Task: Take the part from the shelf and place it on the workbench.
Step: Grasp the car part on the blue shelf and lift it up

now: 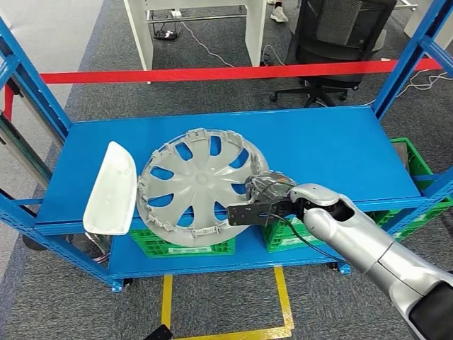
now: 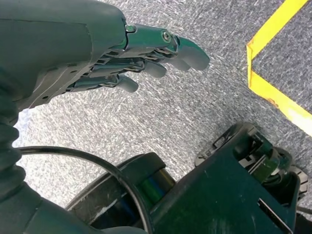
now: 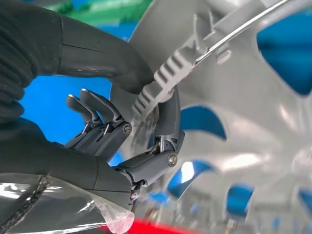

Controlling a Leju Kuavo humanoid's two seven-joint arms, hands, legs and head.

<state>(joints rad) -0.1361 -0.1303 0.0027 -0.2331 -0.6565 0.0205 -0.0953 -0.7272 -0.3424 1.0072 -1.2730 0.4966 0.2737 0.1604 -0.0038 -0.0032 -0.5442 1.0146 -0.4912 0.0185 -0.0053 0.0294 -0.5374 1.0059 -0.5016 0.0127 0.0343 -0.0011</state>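
- Wheel cover [image 1: 199,185], silver plastic with curved spokes, lies on the blue shelf [image 1: 320,149].
- Right hand [image 1: 262,202] pinches its ribbed rim, looks like.
- Left hand [image 2: 110,58] empty, fingers loosely extended.

The floor is grey carpet [image 1: 69,297] with yellow tape lines [image 1: 283,297] on it. A red strip [image 1: 214,74] runs across behind the blue rack. Past it stand a black office chair [image 1: 331,35] and white desk legs [image 1: 255,32].
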